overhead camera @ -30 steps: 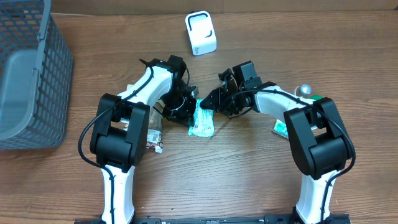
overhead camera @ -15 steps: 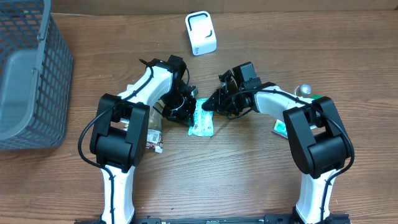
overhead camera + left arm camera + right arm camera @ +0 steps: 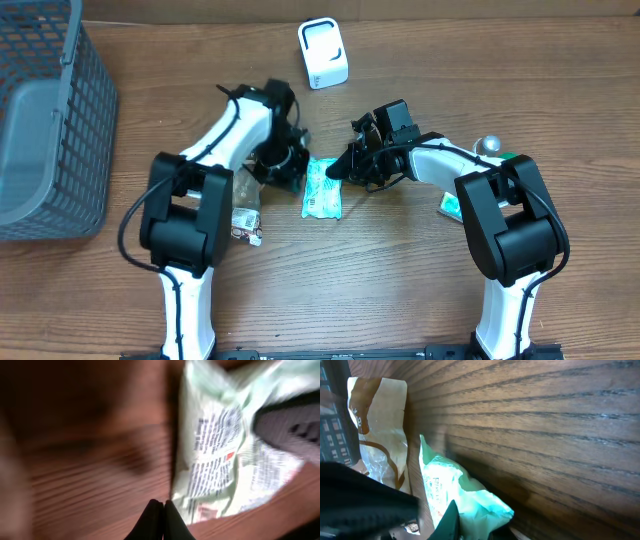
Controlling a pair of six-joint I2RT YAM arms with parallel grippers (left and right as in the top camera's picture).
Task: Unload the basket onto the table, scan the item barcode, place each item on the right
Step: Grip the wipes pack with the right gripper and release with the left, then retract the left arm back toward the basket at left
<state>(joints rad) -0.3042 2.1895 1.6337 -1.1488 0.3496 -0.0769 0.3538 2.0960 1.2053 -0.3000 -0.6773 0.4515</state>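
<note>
The item, a pale green packet (image 3: 322, 190) with printed text, lies flat on the wooden table between the two arms. My right gripper (image 3: 337, 170) is shut on its upper right edge. In the right wrist view the crumpled green packet (image 3: 470, 497) sits pinched between the dark fingers (image 3: 451, 520). My left gripper (image 3: 292, 166) is just left of the packet, shut and empty. The left wrist view, blurred, shows the closed fingertips (image 3: 156, 510) beside the packet (image 3: 215, 460). The white barcode scanner (image 3: 323, 53) stands at the back of the table.
A grey mesh basket (image 3: 60, 110) fills the far left. A brown-and-white packet (image 3: 247, 215) lies by the left arm and also shows as a brown-and-white packet (image 3: 380, 445) in the right wrist view. A green box (image 3: 450, 205) and a silver ball (image 3: 490, 145) sit by the right arm.
My left gripper has pulled away from the packet toward the upper left and closed fully. My right gripper's jaws have closed onto the packet's edge.
</note>
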